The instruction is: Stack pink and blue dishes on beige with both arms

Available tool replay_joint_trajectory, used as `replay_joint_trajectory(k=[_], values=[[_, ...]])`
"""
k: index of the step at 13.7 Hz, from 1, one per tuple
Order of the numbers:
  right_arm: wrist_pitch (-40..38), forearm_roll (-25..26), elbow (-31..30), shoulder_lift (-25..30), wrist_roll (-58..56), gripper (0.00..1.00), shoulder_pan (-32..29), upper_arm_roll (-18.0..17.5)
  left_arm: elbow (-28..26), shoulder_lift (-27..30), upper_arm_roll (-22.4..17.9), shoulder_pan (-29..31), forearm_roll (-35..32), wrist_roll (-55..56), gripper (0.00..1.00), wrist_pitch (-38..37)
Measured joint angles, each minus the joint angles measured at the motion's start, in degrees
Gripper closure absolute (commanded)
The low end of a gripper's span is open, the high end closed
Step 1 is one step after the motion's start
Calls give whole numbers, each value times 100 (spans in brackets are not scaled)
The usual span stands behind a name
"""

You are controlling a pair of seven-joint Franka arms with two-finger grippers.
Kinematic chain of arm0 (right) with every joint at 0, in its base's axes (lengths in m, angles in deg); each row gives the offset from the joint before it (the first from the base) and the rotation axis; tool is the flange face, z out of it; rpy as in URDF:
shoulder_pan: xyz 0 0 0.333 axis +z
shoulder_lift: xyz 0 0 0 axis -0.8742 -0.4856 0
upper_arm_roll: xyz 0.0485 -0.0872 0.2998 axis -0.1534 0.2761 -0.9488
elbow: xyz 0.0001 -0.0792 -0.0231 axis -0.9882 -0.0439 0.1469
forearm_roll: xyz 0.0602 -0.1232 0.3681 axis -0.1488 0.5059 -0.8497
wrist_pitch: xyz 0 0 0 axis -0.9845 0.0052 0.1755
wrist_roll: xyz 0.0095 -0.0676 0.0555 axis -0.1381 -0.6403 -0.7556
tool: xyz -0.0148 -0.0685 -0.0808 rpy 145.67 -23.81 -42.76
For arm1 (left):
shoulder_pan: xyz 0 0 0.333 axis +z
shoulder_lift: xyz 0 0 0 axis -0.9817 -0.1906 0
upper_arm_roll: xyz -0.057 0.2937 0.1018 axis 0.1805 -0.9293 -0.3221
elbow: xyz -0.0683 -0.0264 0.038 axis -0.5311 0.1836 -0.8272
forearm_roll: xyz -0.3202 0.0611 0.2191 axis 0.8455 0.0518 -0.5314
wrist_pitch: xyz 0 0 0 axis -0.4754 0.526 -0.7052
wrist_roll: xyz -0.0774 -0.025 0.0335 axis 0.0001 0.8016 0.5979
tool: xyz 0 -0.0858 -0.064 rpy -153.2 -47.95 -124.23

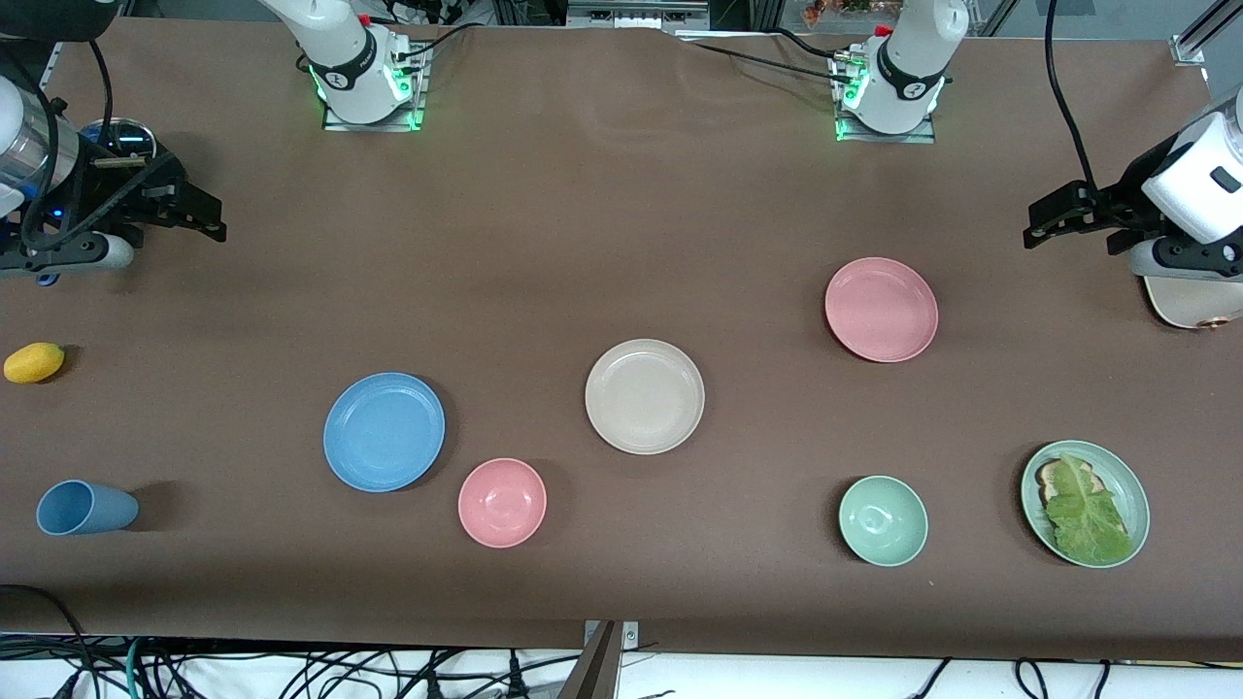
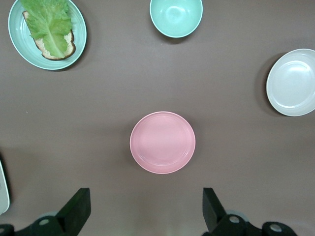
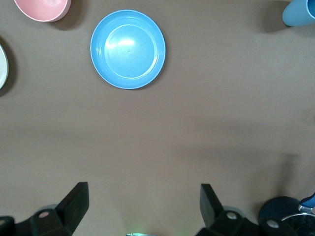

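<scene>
Two white Franka arms wait, raised, at either end of a brown table (image 1: 621, 194), with every dish lying apart from the rest.

At the right arm's end, the right gripper (image 1: 199, 209) hangs empty with its jaws spread wide, over bare tabletop. A yellow lemon-like fruit (image 1: 34, 362) and a blue cup (image 1: 85, 508) tipped on its side lie at this end, nearer the front camera than the gripper. In the right wrist view the black fingers (image 3: 74, 204) stand well apart, and the blue plate (image 3: 128, 49) lies flat and untouched, well clear of them. In the front view this blue plate (image 1: 385, 431) sits toward mid-table from the right gripper, with a pink bowl (image 1: 502, 502) just beside it, nearer the camera.

The beige plate (image 1: 645, 395) rests at mid-table, bare, between the two grippers and well apart from both.

The pink plate (image 1: 881, 309) lies toward the left arm's end, the closest dish to the left gripper (image 1: 1044, 225), which hovers released and holding nothing at that end. In the left wrist view its fingers (image 2: 76, 209) are parted and the pink plate (image 2: 162, 142) lies between their lines but clear of them, with the beige plate (image 2: 293, 82) off to one side. A green bowl (image 1: 883, 520) and a green plate (image 1: 1085, 502) carrying lettuce on bread lie nearer the camera than the pink plate.
</scene>
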Motion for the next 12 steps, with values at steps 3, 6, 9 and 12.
replay_joint_trajectory(k=[3, 6, 9, 12], values=[[0, -72, 0, -2, 0, 0, 0, 0, 0, -1, 0, 0, 0, 0, 0, 0], [-3, -89, 0, -5, 0, 0, 0, 0, 0, -1, 0, 0, 0, 0, 0, 0], [-5, -92, 0, -6, 0, 0, 0, 0, 0, -1, 0, 0, 0, 0, 0, 0], [-5, -92, 0, -7, 0, 0, 0, 0, 0, -1, 0, 0, 0, 0, 0, 2]])
